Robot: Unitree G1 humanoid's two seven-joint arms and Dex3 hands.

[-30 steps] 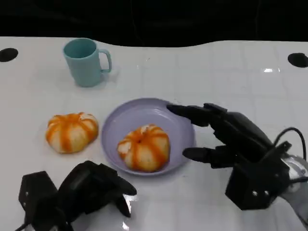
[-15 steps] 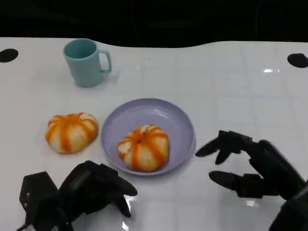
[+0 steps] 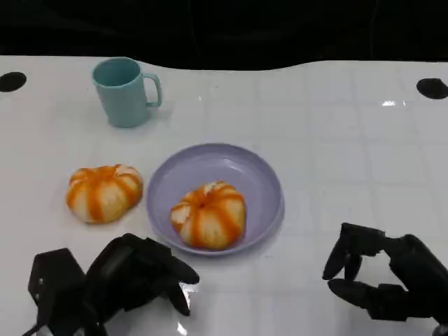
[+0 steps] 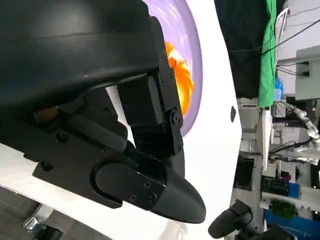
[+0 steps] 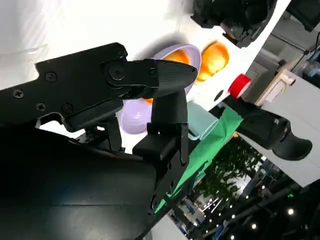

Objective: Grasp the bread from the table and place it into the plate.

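A round white bun striped with orange glaze [image 3: 208, 214] sits inside the shallow lilac plastic plate [image 3: 259, 175], toward the plate's near-left part, resting flat with its domed top up; it is close to round, so I can't call a real long axis, and the stripes run out from a dimple at the crown that tips slightly toward the robot; a second bun of the same make [image 3: 104, 192] lies on the white glossy worktop [image 3: 350, 140] just beside the plate's left rim, apart from it, also dome up.

A second ago the right hand [image 3: 388, 280] reached over the plate's right edge with its fingers spread; since then it has drawn back toward the robot and now hangs near the worktop's front, well apart from the plate, fingers loosely curled and parted, holding nothing; I read that as a release and retreat, so one bun counts as placed.

The left hand [image 3: 133, 276] has not stirred, resting low at the front left with its fingers curled in on nothing, near the bun that lies outside the plate; that one, I'd judge, is its job next.

A pale teal ceramic mug [image 3: 124, 91] stands upright at the far left, handle to the right.
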